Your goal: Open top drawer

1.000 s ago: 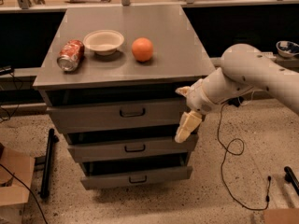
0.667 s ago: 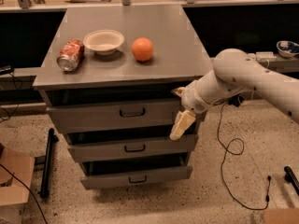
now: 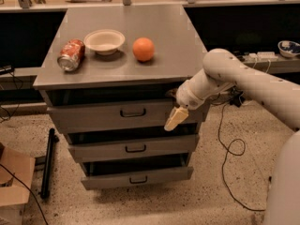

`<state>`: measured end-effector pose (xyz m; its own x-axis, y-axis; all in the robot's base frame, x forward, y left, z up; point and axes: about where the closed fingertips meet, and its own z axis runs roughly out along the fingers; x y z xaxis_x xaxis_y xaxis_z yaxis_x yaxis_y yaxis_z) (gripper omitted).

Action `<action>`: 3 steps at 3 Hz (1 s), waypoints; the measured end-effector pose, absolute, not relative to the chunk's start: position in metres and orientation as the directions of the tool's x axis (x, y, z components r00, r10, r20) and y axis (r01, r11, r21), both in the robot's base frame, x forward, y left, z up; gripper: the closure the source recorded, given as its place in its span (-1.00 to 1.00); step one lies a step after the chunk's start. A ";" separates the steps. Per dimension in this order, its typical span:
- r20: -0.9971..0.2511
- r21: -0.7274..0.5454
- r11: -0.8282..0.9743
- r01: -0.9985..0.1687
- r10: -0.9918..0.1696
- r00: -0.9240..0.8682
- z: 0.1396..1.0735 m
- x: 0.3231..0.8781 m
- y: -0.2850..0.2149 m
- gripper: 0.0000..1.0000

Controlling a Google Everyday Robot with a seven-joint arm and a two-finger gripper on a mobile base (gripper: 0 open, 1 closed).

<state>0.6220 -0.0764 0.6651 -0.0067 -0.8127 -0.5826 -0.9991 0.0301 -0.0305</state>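
Scene: grey metal cabinet with three drawers, seen from the front and a bit above.
Task thing: top drawer point(image 3: 89, 116), right under the worktop point(image 3: 164, 32), with the tallest front of the three.
Handle: small dark loop handle point(image 3: 132, 112) at the centre of that front. Its long axis is horizontal, along the drawer face.
Drawer state: looks shut or barely out. There is a dark gap above the front, so it is hard to say from this angle.
End effector: end effector point(image 3: 176, 118) is low in front of the right part of the top drawer front, tip angled down and towards picture left.
End effector state: mostly open; cannot tell whether the fingers are moving. It holds nothing that I can see.
Contact: near or against the drawer face, not on the handle.
Key relation: handle lies to picture left of the end effector and slightly higher, so a sideways shift along the front is needed before any pull.
Pull direction: judged straight out towards the camera.
Arm: single white arm point(image 3: 243, 81) comes in from picture right.
Worktop items: soda can point(image 3: 71, 55) on its side, bowl point(image 3: 104, 40) and orange point(image 3: 143, 49), all well clear of the drawer.
Other drawers: middle drawer point(image 3: 93, 150) and bottom drawer point(image 3: 108, 179) are below and are not the target.
Risk: hooking the drawer's right edge instead of the loop.
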 end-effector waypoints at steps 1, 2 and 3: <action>-0.583 -0.031 0.030 -0.999 -0.813 -0.007 0.671 0.622 -0.076 -0.03; -0.583 -0.030 0.030 -0.999 -0.813 -0.007 0.675 0.622 -0.076 -0.06; -0.544 0.044 -0.010 -0.999 -0.839 -0.016 0.680 0.565 -0.080 -0.68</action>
<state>0.5649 -0.0798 0.6804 -0.0157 -0.8391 -0.5438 -0.9990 -0.0099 0.0440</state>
